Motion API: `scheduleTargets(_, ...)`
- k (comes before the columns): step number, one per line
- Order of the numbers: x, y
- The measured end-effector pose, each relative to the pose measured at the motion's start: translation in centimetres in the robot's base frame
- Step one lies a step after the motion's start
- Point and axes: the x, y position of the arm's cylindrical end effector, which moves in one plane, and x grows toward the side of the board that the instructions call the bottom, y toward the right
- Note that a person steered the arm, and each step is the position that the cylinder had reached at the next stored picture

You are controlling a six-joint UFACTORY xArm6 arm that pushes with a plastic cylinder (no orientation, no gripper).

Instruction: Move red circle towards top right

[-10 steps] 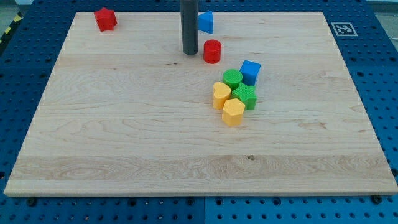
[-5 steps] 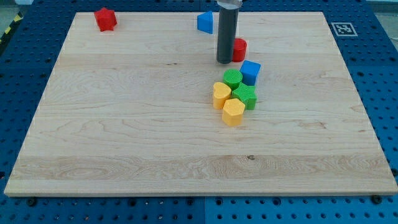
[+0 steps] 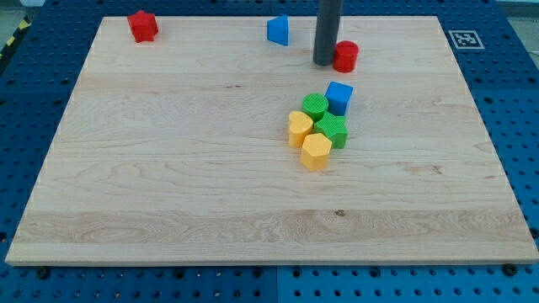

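One red circle, a short plastic cylinder [image 3: 344, 55], sits near the wooden board's [image 3: 168, 168] top edge, touching our tip's [image 3: 325, 62] right side; we carry no gripper, so pushing rightward suits.

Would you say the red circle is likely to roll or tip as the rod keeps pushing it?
The red circle stands on its flat end, squat, so it probably slides, not rolls or tips. My tip touches its left side; being round, it may slip off sideways. The wood board looks smooth.
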Motion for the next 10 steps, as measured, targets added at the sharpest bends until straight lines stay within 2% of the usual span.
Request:
scheduleTargets(2,3.2,2.4)
scheduleTargets(4,-0.4,3.3)
scheduleTargets(6,-0.6,3.3)
scheduleTargets(8,-4.3,4.1)
scheduleTargets(9,-2.9,5.0)
scheduleTargets(10,0.9,5.1)
